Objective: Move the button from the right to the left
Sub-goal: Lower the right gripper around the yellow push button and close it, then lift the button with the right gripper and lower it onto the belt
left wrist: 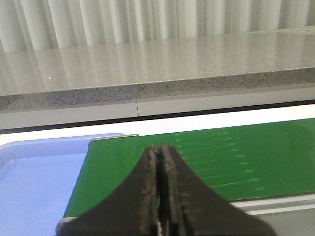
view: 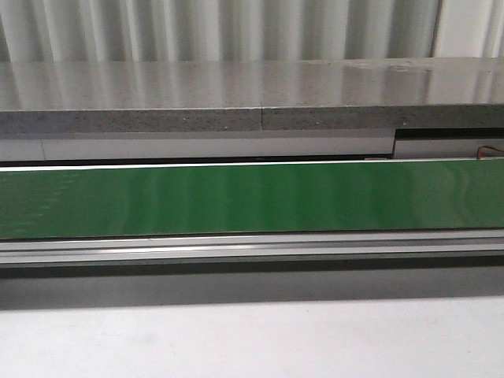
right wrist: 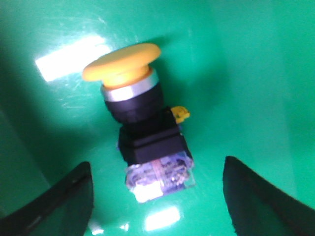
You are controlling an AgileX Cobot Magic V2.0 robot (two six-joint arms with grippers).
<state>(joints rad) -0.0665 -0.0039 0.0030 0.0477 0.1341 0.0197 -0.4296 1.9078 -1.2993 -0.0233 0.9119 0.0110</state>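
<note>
The button (right wrist: 142,125) lies on its side on glossy green belt (right wrist: 246,73), right under the right wrist camera: a rounded yellow mushroom cap, a silvery ring, a black collar, then a boxy dark block ending in a clear, shiny tip. The right gripper (right wrist: 157,196) straddles it, its two black fingers (right wrist: 59,201) spread wide, touching nothing. Over on the left, the left gripper (left wrist: 160,196) has its worn, gritty pads pressed together on nothing, hovering above the belt's end beside a pale blue tray (left wrist: 34,172). Behind runs a speckled grey stone ledge (view: 252,94).
</note>
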